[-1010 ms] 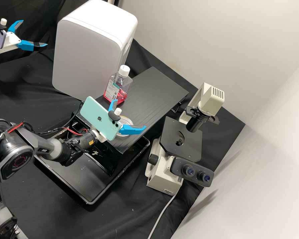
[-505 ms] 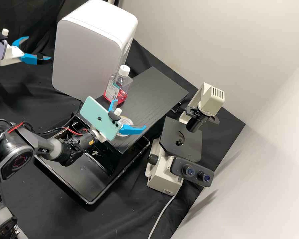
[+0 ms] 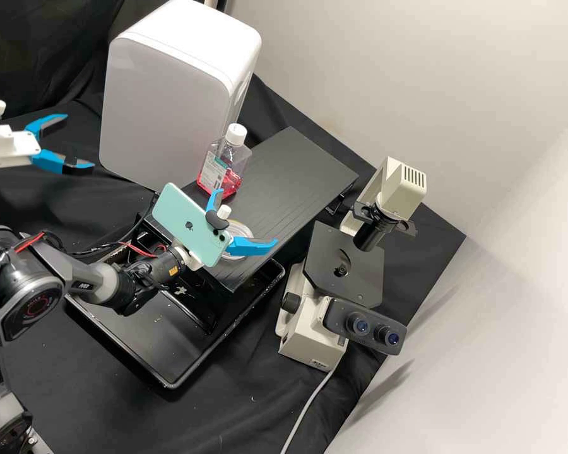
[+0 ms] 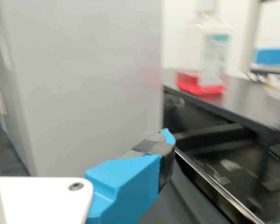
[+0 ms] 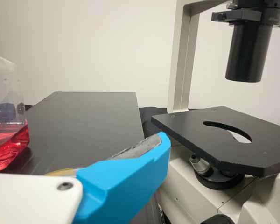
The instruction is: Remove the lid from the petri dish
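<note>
Straddled petri dish on black platform with right gripper, fingers wide apart, nothing clamped; hung left gripper, likewise spread and empty, beside white box.

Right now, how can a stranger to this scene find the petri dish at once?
Find the raised black platform beside the big white box. At its near end lies the petri dish, by the right gripper. It is the low, round, clear thing; the culture flask farther back stands tall with red liquid.
</note>
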You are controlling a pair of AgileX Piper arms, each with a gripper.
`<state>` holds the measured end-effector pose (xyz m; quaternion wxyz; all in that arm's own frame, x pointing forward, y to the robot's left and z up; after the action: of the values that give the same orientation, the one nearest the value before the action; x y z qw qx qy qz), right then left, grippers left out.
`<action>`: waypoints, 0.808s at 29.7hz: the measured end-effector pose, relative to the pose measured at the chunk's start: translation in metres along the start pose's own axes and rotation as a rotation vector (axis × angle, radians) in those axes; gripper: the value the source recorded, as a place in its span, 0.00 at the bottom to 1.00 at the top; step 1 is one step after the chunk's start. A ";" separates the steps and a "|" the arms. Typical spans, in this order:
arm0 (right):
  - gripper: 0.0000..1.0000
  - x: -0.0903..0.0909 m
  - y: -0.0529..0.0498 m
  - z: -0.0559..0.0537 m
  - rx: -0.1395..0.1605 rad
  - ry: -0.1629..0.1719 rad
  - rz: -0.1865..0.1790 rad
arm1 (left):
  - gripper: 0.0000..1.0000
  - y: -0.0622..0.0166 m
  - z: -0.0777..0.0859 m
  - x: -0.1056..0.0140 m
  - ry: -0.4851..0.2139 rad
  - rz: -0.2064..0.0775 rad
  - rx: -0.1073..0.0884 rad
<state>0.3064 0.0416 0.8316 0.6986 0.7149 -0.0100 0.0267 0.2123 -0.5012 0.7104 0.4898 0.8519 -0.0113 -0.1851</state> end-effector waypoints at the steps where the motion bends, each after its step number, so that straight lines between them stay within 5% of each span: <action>1: 1.00 0.000 0.000 0.000 0.000 0.000 0.000 | 1.00 -0.0028 0.003 -0.003 -0.011 -0.012 0.001; 12: 1.00 0.000 0.000 0.000 0.000 0.000 0.000 | 1.00 -0.0223 0.025 -0.025 -0.092 -0.102 0.009; 24: 1.00 0.000 0.000 0.000 0.000 0.000 0.000 | 1.00 -0.0256 0.035 -0.045 -0.172 -0.129 0.019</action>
<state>0.3064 0.0416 0.8316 0.6986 0.7149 -0.0100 0.0267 0.1549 -0.5077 0.6869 0.4662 0.8364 -0.0002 -0.2883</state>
